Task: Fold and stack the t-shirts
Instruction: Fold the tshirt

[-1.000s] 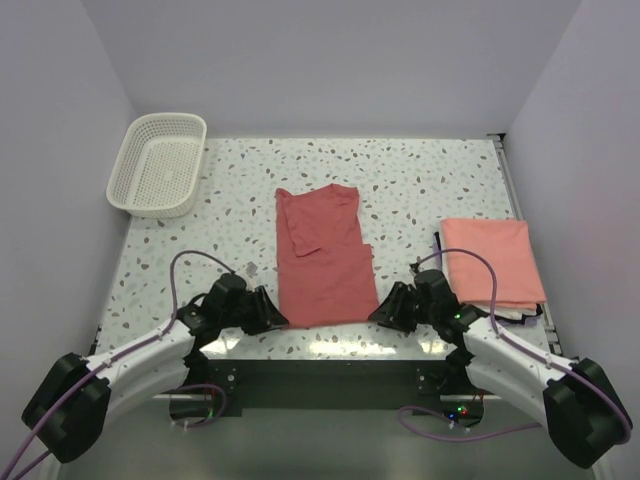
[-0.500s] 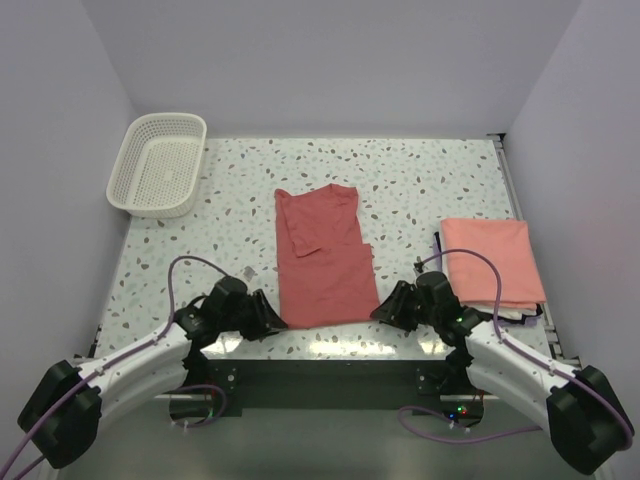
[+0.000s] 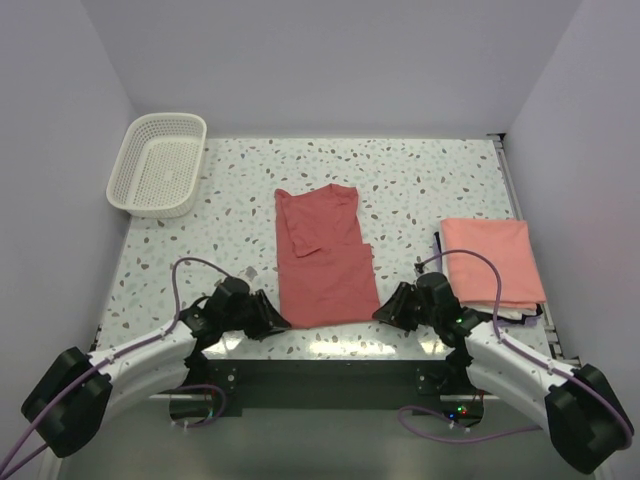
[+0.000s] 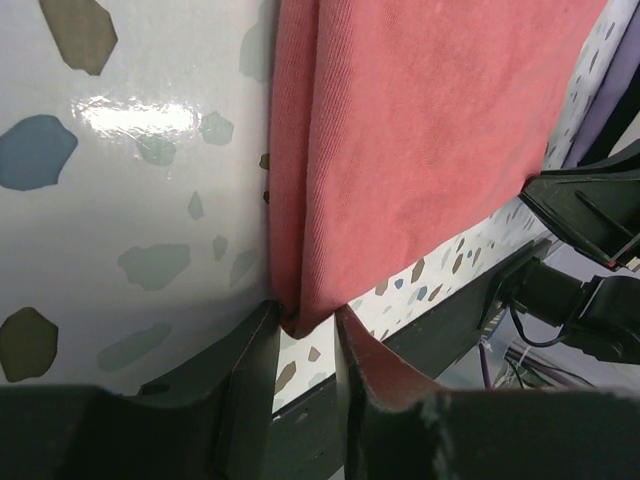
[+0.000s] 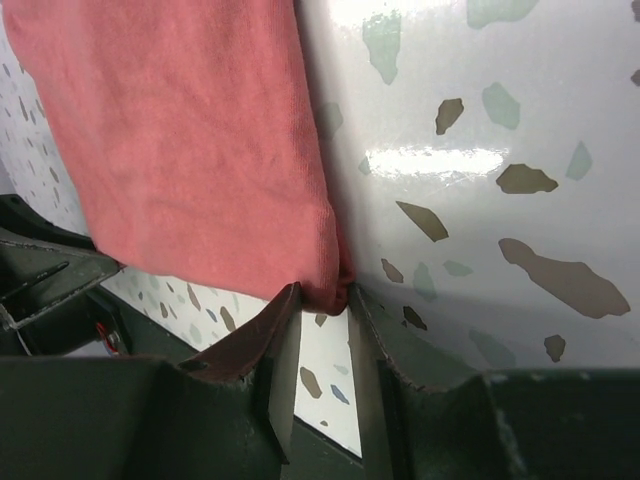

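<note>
A dusty red t-shirt point(image 3: 320, 260) lies flat in the middle of the table, folded lengthwise into a long strip with its collar end far from me. My left gripper point(image 3: 283, 322) is at its near left corner and my right gripper point(image 3: 378, 312) is at its near right corner. In the left wrist view the jaws point(image 4: 305, 325) pinch the shirt's corner point(image 4: 430, 130) at the table's front edge. In the right wrist view the jaws point(image 5: 322, 300) pinch the other corner point(image 5: 190, 130). A folded salmon pink t-shirt point(image 3: 490, 260) lies at the right.
A white lattice basket point(image 3: 160, 165) stands at the far left corner. The speckled table point(image 3: 420, 180) ends in a black front edge just behind both grippers. Walls close in on the left, right and back.
Both grippers have crept slightly to the right and nearer to the shirt's near corners. The shirts and basket have not moved.
</note>
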Motion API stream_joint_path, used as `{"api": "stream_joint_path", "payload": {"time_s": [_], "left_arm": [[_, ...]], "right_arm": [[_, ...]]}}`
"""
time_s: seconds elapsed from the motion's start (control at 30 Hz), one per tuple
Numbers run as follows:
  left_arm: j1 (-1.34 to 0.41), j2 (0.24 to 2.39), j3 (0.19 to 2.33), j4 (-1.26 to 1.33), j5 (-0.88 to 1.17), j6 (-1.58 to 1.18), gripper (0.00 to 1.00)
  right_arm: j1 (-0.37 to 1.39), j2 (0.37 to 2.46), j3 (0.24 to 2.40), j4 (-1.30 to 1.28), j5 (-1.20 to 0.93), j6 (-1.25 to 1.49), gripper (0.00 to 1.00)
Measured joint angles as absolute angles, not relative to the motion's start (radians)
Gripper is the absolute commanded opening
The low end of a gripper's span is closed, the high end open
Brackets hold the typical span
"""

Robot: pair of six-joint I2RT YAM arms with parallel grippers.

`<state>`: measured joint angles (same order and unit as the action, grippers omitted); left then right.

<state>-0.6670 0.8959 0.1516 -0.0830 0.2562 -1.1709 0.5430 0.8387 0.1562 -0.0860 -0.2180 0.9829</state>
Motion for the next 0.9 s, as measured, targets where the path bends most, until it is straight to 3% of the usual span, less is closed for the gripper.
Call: {"api": "stream_joint_path", "payload": {"time_s": [0.2, 0.23, 0.47, 0.9], "left_arm": [[-0.673, 0.92, 0.13, -0.031, 0.251, -1.188, 0.06], [-0.674, 0.923, 0.129, -0.027, 0.25, -1.189, 0.0], [-0.712, 0.849, 0.111, -0.051, 0.223, -1.192, 0.0], [-0.81, 0.545, 0.102, -0.34, 0.219, -1.168, 0.0]], "right_arm": [[0.542, 0.857, 0.144, -0.058, -0.218, 0.98, 0.12], [0.542, 0.859, 0.143, -0.055, -0.218, 0.978, 0.02], [0.542, 0.774, 0.131, -0.122, -0.254, 0.945, 0.0], [0.543, 0.271, 0.174, -0.58, -0.395, 0.861, 0.0]]}}
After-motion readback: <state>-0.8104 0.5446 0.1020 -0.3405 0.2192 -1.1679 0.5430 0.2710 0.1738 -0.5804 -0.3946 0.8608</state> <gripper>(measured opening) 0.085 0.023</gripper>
